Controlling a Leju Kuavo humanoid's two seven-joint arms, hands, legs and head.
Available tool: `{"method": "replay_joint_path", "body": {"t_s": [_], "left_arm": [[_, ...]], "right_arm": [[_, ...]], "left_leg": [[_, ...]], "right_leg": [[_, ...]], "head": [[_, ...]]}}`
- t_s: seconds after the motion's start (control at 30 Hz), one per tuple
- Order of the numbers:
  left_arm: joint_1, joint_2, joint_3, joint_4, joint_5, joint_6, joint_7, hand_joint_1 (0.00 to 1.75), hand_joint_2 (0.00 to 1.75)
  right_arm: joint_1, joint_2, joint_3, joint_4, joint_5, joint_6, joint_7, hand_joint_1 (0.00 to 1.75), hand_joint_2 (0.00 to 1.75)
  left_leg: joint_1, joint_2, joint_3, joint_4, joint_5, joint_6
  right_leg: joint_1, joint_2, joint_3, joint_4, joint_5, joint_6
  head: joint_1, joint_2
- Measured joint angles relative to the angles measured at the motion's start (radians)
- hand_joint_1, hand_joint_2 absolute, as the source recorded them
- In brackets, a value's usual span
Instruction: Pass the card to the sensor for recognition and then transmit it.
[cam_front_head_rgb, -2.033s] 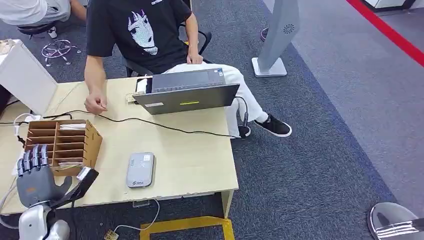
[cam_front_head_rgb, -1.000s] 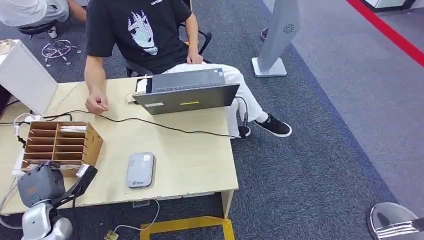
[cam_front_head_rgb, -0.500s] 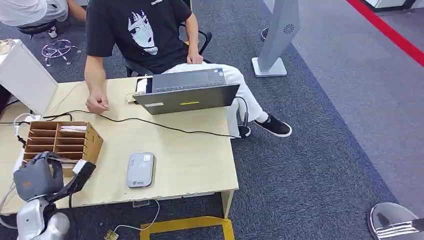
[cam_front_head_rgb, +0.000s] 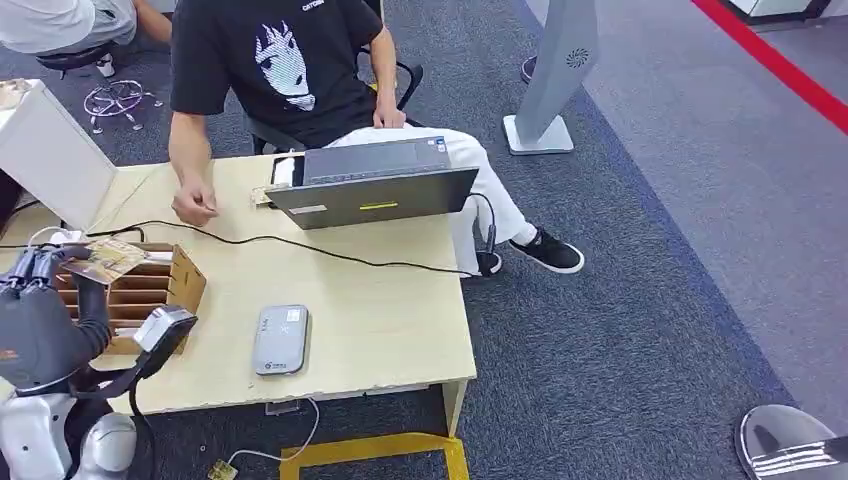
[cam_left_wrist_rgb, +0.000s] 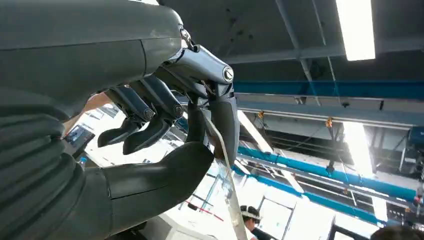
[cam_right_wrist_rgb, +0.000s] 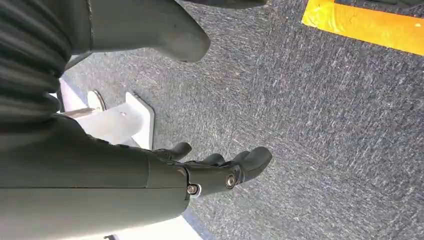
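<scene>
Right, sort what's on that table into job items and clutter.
Job: card, pinched in left hand; grey sensor; wooden card rack.
Clutter: laptop; black cable; white box.

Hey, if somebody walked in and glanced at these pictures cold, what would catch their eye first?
Probably the robot's left hand, raised at the table's near left corner and pinching a card above the wooden slotted rack. Next, the person in a black printed T-shirt seated behind the open laptop at the far edge, and the grey sensor pad lying flat near the front.
</scene>
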Motion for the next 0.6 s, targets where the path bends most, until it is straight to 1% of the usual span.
{"method": "replay_joint_path", "body": {"t_s": [0.27,0.6], "left_arm": [[0.004,0.000,0.001,-0.012,0.008,0.000,-0.022,1.75,1.75],[0.003,0.001,0.014,-0.001,0.011,0.000,-0.023,1.75,1.75]], "right_arm": [[0.000,0.000,0.000,0.000,-0.008,0.000,0.000,0.00,1.75],[0.000,0.000,0.000,0.000,-0.008,0.006,0.000,0.00,1.75]], "left_leg": [[0.000,0.000,0.000,0.000,0.001,-0.001],[0.000,0.000,0.000,0.000,0.000,-0.001]], "right_leg": [[0.000,0.000,0.000,0.001,0.000,0.000],[0.000,0.000,0.000,0.000,0.000,0.000]], "head": [[0.000,0.000],[0.000,0.000]]}}
